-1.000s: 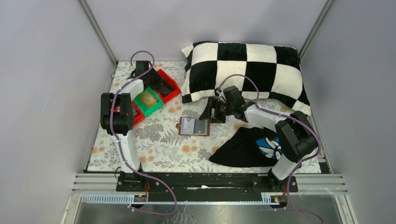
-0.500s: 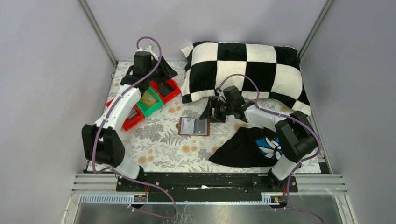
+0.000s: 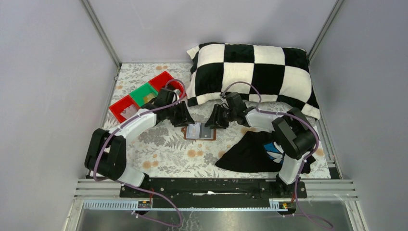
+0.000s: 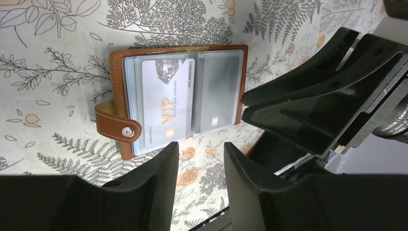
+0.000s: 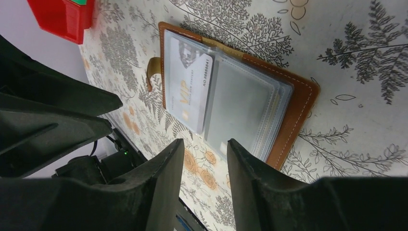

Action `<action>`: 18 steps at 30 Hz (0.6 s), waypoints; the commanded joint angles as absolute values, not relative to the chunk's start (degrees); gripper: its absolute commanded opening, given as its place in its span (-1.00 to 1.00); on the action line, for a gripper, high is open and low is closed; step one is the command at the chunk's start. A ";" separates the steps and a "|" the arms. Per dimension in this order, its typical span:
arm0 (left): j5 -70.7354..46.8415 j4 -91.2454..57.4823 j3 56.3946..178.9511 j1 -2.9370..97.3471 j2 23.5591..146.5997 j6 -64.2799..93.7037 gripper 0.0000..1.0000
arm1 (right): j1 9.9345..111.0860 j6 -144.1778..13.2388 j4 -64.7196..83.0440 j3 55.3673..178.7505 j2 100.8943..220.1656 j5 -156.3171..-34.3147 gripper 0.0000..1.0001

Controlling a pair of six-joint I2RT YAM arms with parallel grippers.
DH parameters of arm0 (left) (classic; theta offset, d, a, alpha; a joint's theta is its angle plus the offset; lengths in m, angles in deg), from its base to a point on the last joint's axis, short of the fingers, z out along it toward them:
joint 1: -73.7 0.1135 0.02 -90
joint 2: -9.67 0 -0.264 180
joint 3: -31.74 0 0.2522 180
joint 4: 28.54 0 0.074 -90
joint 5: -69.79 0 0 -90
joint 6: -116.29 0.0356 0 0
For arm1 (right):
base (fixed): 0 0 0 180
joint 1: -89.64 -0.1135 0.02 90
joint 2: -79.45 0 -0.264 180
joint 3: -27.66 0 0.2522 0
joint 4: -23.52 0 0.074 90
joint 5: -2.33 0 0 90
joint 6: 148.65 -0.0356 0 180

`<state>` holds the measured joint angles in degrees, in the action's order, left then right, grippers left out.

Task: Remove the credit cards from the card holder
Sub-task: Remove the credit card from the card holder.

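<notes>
Credit cards (image 4: pixel 164 98) in card holder (image 4: pixel 116 72)

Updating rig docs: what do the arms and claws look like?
The left arm and right arm: white link shells, black joints, a purple cable looped along each. The left claw and right claw: matte black, two broad tapered fingers. Small printed lettering visible on the round part of the right claw.

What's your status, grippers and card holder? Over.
Left gripper, right gripper open, empty. Brown leather card holder open flat, grey plastic VIP card inside. Nothing covering it.
</notes>
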<state>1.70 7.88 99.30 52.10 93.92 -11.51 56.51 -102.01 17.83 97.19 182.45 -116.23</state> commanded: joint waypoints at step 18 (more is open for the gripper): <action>-4.48 -3.53 92.14 52.38 105.11 -12.40 -0.35 | 52.33 -111.54 25.76 101.01 191.17 -115.58 -0.32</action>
